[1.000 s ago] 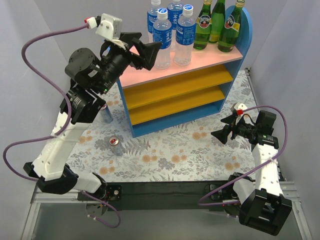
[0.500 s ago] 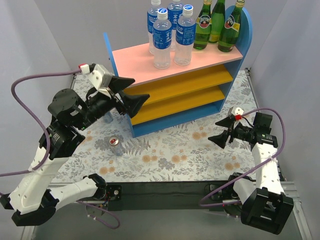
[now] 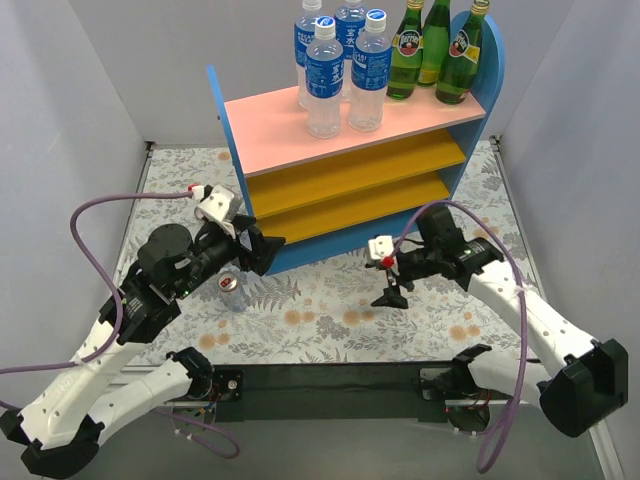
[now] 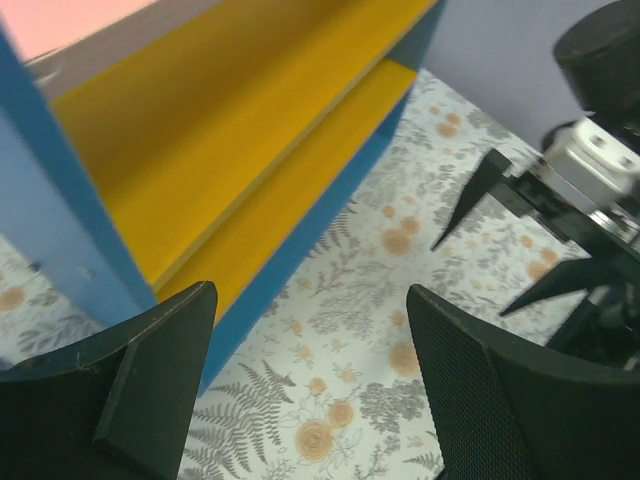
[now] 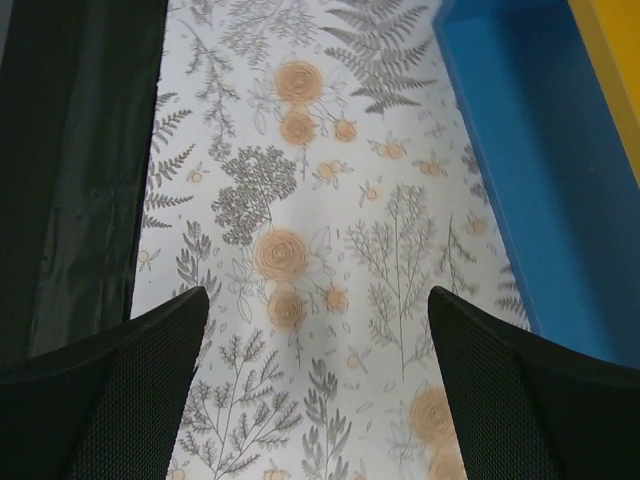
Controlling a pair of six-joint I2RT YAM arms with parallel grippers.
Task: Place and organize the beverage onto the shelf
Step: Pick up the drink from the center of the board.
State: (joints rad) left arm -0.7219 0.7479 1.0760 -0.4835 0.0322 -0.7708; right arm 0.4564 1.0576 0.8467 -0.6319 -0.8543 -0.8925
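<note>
Shelf [image 3: 270,125]: three-tier unit at upper centre of the top view, with blue round-topped side panels, a pink top board and two orange-yellow boards below.
Clear plastic bottles [image 3: 324,80]: four, with blue labels and caps, upright in a tight cluster on the pink board at top centre.
Green glass bottles [image 3: 404,55]: three, upright on the pink board, right of the plastic ones and beside the right side panel.
Can [image 3: 231,290]: one silver-red can in view, upright on the cloth left of centre, off the shelf, just below and left of my left claw.
Left claw [image 3: 263,245] [image 4: 310,380]: mine, jaws well apart with nothing between them. It sits near the shelf's lower left corner. Its wrist view has the yellow boards at upper left.
Right claw [image 3: 393,283] [image 5: 315,390]: mine, jaws spread wide and empty. It points down at the cloth in front of the shelf, right of centre. Its wrist view has the blue shelf base at upper right.
Floral cloth [image 3: 330,315]: covers the table under the shelf, can and claws.
</note>
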